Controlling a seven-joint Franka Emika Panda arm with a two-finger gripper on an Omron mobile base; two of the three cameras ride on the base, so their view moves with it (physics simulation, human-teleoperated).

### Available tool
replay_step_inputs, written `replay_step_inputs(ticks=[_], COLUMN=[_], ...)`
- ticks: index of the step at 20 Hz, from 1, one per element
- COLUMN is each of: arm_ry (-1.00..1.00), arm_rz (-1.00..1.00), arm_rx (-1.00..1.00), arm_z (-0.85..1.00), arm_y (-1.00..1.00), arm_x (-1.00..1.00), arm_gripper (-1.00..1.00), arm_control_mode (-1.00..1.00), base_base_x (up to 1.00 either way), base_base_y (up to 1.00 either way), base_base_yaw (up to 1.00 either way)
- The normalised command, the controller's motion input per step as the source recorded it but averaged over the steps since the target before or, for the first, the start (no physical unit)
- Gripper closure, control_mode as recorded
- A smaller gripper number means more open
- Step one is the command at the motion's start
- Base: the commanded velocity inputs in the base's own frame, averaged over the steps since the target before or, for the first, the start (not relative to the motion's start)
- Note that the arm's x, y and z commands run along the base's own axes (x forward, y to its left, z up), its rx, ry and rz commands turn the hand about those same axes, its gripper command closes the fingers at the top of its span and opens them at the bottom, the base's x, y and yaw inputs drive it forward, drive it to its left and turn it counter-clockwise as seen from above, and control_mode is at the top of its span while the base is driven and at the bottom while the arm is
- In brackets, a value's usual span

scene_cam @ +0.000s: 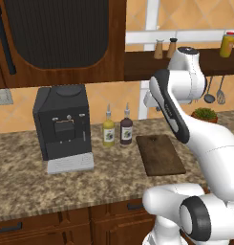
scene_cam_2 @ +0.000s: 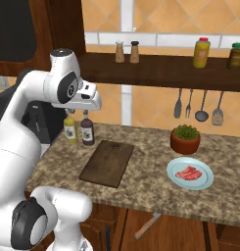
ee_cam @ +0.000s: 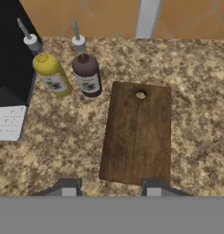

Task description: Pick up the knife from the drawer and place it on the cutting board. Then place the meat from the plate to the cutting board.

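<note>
Evidently jaws apart, nothing held.

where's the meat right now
The meat lies on the pale blue plate at the counter's right end in the right base view, just in front of the potted plant.

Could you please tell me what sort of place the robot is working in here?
A kitchen, simulated: a granite counter bearing a cutting board and coffee machine, with utensils hanging under a spice shelf.
</note>
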Motion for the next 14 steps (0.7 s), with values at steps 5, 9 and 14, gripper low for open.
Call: replay_step_inputs(ticks=[5,9,14], arm_ry=[0.02,0.01,0.00], arm_rz=[0.00,0.00,0.00], arm_rx=[-0.01,0.00,0.00], arm_z=[-0.07,-0.02,0.00], arm_y=[0.00,0.00,0.00], arm_x=[-0.13,-0.05,0.00], arm_gripper=[-1.00,-1.00,-1.00], arm_control_mode=[-1.00,-1.00,1.00], base_base_x=[0.00,0.00,-0.19], base_base_y=[0.00,0.00,0.34], base_base_yaw=[0.00,0.00,-0.10])
